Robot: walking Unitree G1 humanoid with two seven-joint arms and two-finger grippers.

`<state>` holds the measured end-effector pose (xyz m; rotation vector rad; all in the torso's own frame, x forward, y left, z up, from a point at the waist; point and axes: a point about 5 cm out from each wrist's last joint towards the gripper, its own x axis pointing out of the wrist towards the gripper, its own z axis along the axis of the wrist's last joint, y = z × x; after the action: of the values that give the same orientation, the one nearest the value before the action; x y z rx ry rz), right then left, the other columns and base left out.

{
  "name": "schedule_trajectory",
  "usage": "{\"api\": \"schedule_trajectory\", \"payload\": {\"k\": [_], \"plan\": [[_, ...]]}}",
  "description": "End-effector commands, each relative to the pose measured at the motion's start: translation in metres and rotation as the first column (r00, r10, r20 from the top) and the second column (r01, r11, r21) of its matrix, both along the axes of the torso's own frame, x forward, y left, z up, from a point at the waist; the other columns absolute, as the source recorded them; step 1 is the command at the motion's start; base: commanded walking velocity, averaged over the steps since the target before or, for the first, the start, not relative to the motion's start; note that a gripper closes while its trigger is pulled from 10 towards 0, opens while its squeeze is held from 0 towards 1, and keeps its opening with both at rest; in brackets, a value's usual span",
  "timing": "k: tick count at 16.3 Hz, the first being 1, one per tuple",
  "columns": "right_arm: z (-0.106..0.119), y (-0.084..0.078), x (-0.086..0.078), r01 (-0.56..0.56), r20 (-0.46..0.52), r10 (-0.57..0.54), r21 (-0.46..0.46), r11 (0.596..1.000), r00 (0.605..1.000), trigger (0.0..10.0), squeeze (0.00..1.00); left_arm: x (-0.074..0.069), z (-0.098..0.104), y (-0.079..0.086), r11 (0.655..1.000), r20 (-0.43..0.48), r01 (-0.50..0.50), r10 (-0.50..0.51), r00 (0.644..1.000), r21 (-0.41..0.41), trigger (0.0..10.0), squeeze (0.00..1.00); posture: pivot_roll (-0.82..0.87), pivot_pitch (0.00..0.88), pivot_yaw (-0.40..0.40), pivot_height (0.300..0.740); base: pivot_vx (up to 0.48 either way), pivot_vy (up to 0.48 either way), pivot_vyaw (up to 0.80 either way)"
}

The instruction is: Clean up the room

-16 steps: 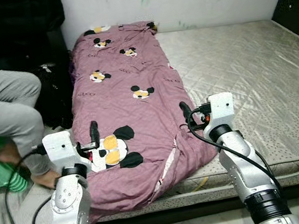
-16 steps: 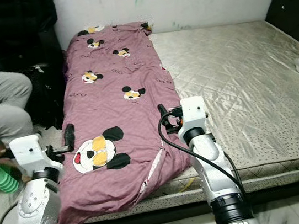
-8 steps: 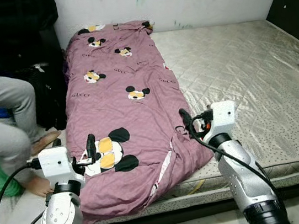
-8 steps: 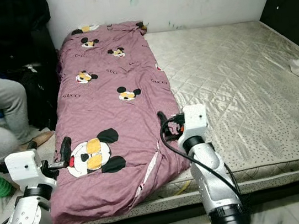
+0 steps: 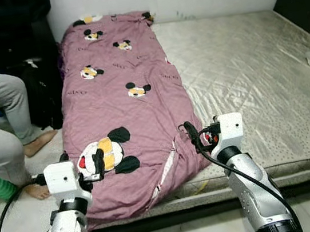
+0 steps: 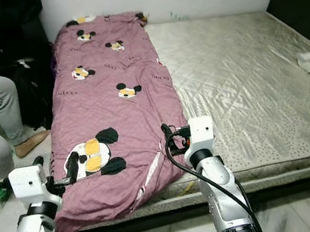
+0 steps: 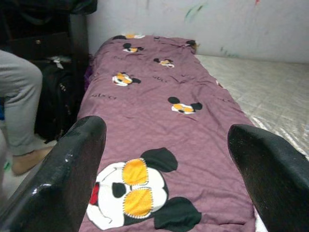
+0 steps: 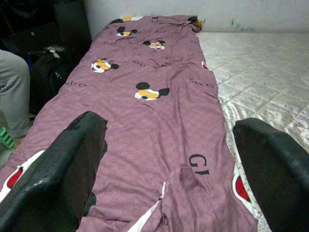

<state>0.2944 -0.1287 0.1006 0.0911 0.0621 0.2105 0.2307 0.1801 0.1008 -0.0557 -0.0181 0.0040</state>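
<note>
**Arms and grippers: pose and state**

Left arm: silver, raised from lower left, forearm upright, wrist block level. Left gripper [image 5: 98, 160]: black fingers [image 7: 63, 169] pointing forward, jaws spread wide, holding nothing.

Right arm: silver, raised from lower right, leaning inward, black cable looped along forearm. Right gripper [image 5: 190, 134]: fingers [image 8: 58, 176] pointing forward, jaws spread wide, holding nothing.

the purple blanket [image 8: 154, 111] carries repeated printed words; only "gucci" lettering is partly readable, beside the mouse heads.
</note>
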Motion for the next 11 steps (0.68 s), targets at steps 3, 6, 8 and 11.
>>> {"api": "schedule_trajectory", "payload": {"k": [3, 6, 8, 11], "plan": [[0.0015, 0.0010, -0.0004, -0.009, -0.007, 0.009, -0.010, 1.000, 1.000, 10.0, 0.00, 0.0018, 0.0063, -0.0020, 1.000, 0.014, 0.001, -0.001, 1.000, -0.003, 10.0, 0.00, 0.03, 0.124, -0.061, 0.740, 0.000, 0.000, 0.00], [0.0016, 0.0009, 0.0019, -0.021, -0.008, 0.021, -0.020, 1.000, 1.000, 10.0, 0.00, 0.0040, 0.0070, -0.0033, 1.000, 0.015, -0.010, 0.010, 1.000, -0.018, 10.0, 0.00, 0.02, 0.129, -0.067, 0.740, 0.000, 0.000, 0.00], [0.0017, 0.0010, 0.0024, -0.026, -0.010, 0.026, -0.023, 0.999, 1.000, 10.0, 0.00, 0.0035, 0.0066, -0.0049, 0.999, 0.014, -0.011, 0.012, 1.000, -0.030, 10.0, 0.00, 0.02, 0.127, -0.071, 0.740, 0.000, 0.000, 0.00], [0.0022, 0.0015, 0.0027, -0.036, -0.008, 0.036, -0.029, 0.999, 0.999, 10.0, 0.00, 0.0047, 0.0070, -0.0060, 0.999, 0.014, -0.013, 0.013, 1.000, -0.036, 10.0, 0.00, 0.02, 0.129, -0.076, 0.710, 0.000, 0.000, 0.00]]}}
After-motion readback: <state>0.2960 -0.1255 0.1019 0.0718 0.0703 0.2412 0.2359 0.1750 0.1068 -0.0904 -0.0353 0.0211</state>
